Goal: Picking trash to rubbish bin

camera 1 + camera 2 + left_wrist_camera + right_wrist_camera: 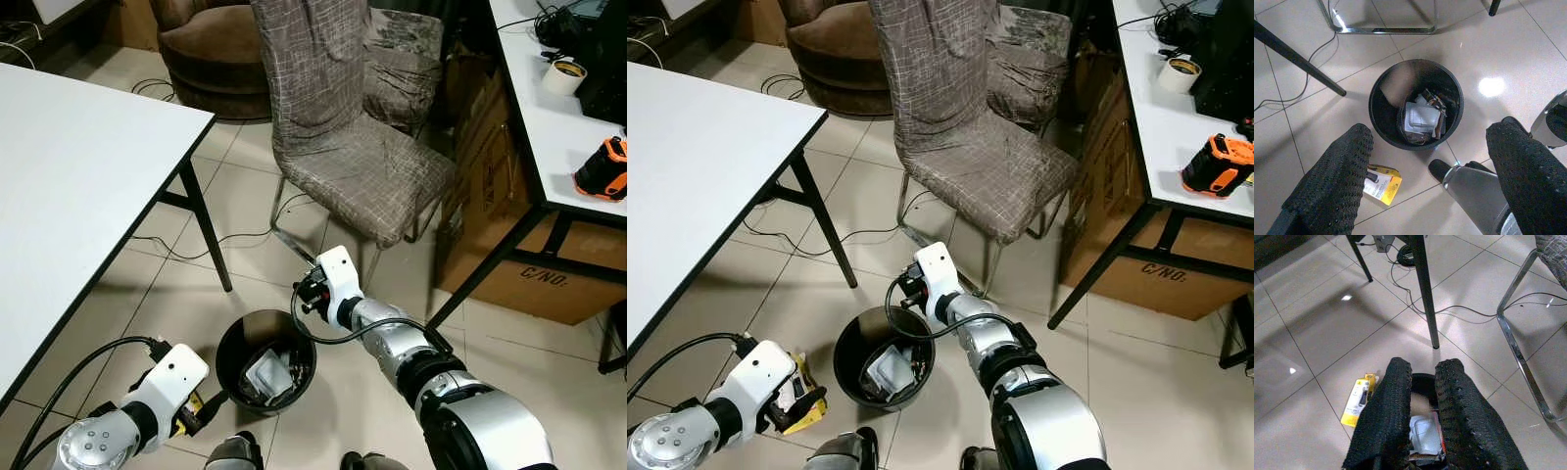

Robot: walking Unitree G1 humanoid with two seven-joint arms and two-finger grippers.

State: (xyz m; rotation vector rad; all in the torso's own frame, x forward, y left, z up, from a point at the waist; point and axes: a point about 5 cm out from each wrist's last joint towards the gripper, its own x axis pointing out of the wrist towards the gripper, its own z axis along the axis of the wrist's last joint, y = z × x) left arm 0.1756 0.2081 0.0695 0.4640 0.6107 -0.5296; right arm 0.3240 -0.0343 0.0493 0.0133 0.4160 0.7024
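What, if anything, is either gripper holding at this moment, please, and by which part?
Nothing is held: the left gripper is open above the bin, the right gripper nearly closed with nothing between.

black bin (231, 345), trash (265, 376) inside, chair (353, 162)

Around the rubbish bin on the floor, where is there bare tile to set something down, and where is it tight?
Bare tile lies between the bin, the table leg and the chair frame. It is crowded on the robot's side: a yellow package lies beside the bin, with the robot's feet close by.
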